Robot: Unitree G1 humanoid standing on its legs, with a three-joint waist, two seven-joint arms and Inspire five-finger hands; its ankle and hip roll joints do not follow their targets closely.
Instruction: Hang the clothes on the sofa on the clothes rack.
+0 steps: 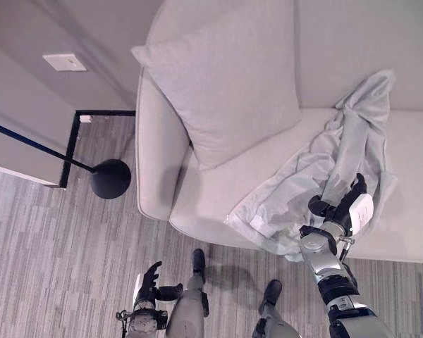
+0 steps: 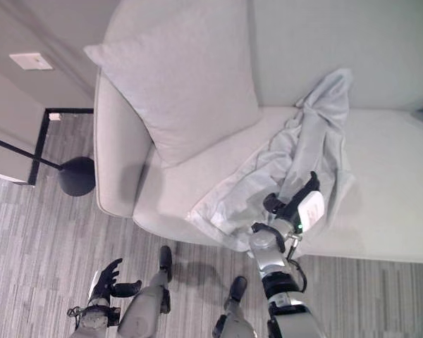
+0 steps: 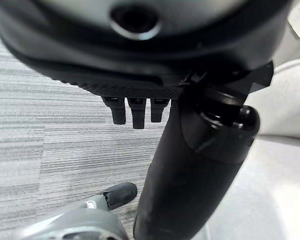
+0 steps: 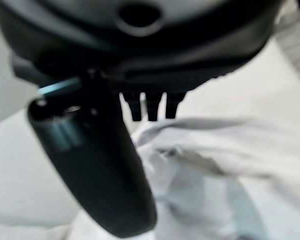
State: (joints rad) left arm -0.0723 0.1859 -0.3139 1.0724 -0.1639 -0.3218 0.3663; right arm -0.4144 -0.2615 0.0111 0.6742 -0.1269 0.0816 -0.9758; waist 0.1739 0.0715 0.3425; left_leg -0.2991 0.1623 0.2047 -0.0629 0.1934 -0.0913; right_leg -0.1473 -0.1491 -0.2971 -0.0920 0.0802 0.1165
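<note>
The pale grey fabric sofa (image 1: 409, 232) runs off the top and right edges of both eye views, so its back and far end are cut off. The large light grey square cushion (image 1: 225, 77) loses its upper corner at the top edge. The black floor-lamp pole (image 1: 35, 144) leaves at the left edge. In the right wrist view the crumpled pale blue-grey garment (image 4: 215, 165) is blurred, its folds unreadable, and the right hand (image 4: 150, 107) hides whether fingertips touch cloth.
</note>
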